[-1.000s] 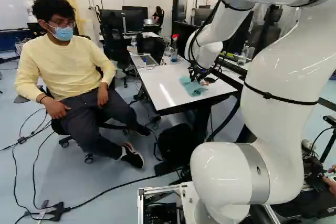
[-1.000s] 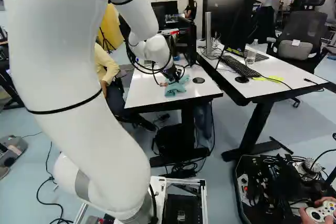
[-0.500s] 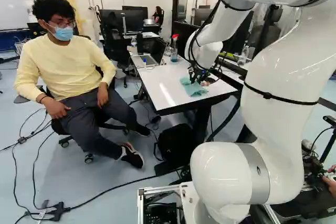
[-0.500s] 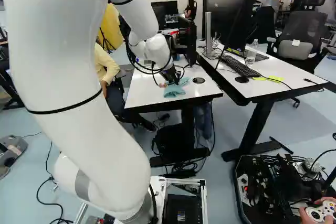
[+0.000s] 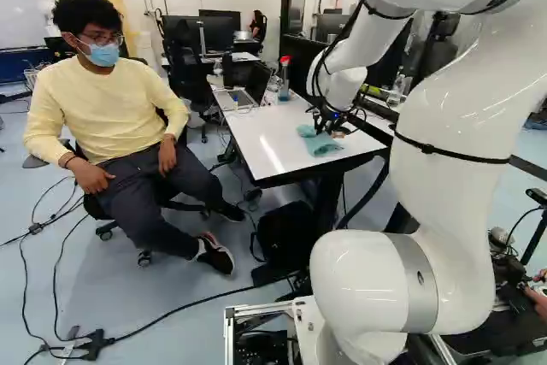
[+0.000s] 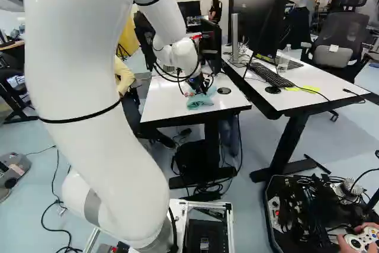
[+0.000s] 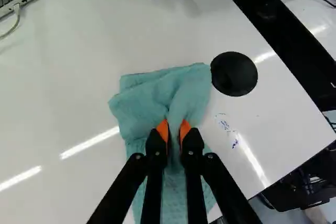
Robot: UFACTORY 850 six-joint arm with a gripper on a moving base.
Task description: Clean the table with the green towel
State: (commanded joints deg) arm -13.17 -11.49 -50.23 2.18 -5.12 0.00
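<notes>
- White arm (image 5: pixel 457 117): rises from its joint, bends over high up, slopes forward and down to the white table (image 5: pixel 261 136).
- Green towel (image 7: pixel 142 100): bunched on the table, beside a black disc (image 7: pixel 234 73).
- Gripper (image 5: pixel 322 130): tipped downward, fingers pinching a towel fold.

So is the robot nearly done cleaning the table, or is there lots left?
Grabbing the green towel looks done: the gripper is pinching a fold of it. Wiping seems to be the job in hand, since the towel lies on the white table. Some blue marks beside the towel are left to wipe off. I can't tell how much has been wiped.
</notes>
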